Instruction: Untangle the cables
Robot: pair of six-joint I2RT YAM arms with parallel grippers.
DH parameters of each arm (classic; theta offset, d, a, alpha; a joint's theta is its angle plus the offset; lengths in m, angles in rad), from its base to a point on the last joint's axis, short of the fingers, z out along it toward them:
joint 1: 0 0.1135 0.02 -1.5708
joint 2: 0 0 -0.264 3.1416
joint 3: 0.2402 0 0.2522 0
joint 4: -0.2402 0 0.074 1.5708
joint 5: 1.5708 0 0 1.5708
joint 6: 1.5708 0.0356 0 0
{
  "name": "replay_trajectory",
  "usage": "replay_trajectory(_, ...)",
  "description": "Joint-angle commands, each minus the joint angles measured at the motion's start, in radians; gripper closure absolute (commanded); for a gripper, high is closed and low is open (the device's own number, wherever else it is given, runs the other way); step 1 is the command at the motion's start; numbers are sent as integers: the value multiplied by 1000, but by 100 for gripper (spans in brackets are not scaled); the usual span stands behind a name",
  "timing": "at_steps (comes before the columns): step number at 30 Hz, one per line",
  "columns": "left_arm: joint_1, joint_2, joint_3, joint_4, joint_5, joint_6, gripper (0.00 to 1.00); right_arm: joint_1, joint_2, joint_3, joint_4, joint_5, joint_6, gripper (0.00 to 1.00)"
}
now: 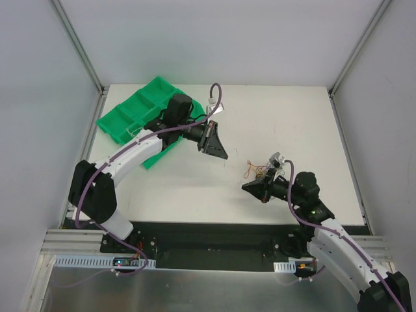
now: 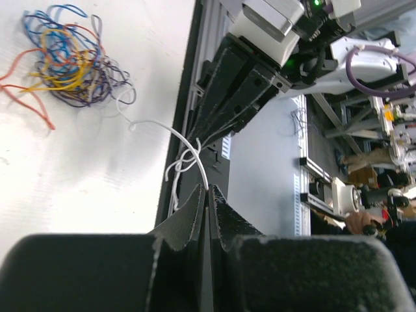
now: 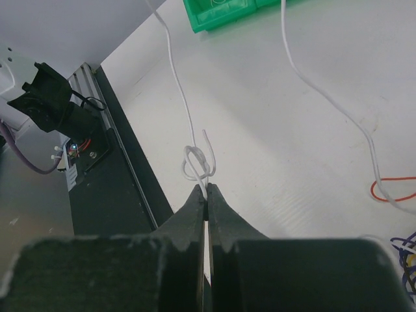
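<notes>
The cables (image 1: 257,171) lie as a small tangle of blue, purple, orange, yellow and red wires (image 2: 65,58) on the white table. A white wire (image 2: 156,123) runs out of the tangle to my left gripper (image 2: 208,190), which is shut on it and held above the table (image 1: 223,156). My right gripper (image 3: 207,192) is shut on the same white wire just below a small knot (image 3: 198,162). It sits left of the tangle near the table's front edge (image 1: 246,187). Further white strands (image 3: 312,78) trail across the table.
A green compartment bin (image 1: 140,114) stands at the table's back left; its corner shows in the right wrist view (image 3: 221,13). The black base rail (image 1: 214,244) runs along the near edge. An orange loop (image 3: 390,190) lies beside the tangle.
</notes>
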Motion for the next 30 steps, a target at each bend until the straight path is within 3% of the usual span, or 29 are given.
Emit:
replay_trajectory(1, 50, -47, -5, 40, -13, -12, 100, -1, -12, 6, -20, 27, -6, 100)
replay_trajectory(19, 90, -64, -13, 54, -19, -21, 100, -3, 20, 21, -47, 117, 38, 100)
replay_trajectory(30, 103, -81, -34, 98, -7, -55, 100, -1, -50, -157, 250, 341, 385, 99)
